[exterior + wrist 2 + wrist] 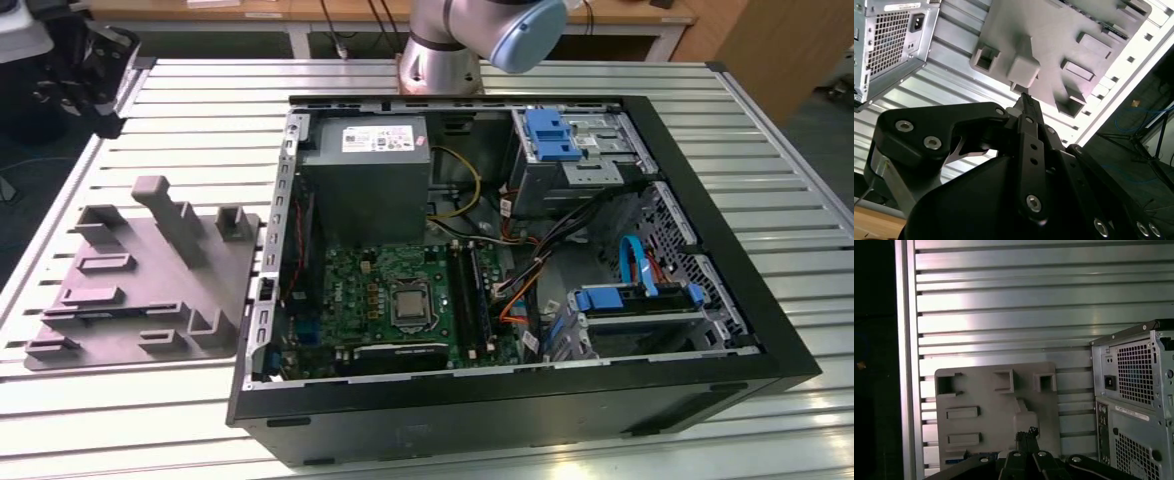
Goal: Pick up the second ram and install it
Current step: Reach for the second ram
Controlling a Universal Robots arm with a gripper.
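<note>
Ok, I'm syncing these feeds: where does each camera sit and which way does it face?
Exterior view: high, off the arm, looking down into the open computer case; arm joint at the far side.
First wrist view: on the wrist, looking down past the gripper at the grey tray.
Second wrist view: on the wrist, looking along the gripper's black body at the tray.
Shared: both wrist views show gripper, tray, case's rear and slatted table.

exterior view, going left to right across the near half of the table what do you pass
grey plastic tray → silver processor socket on the green board → blue drive caddy at the open case's right side
</note>
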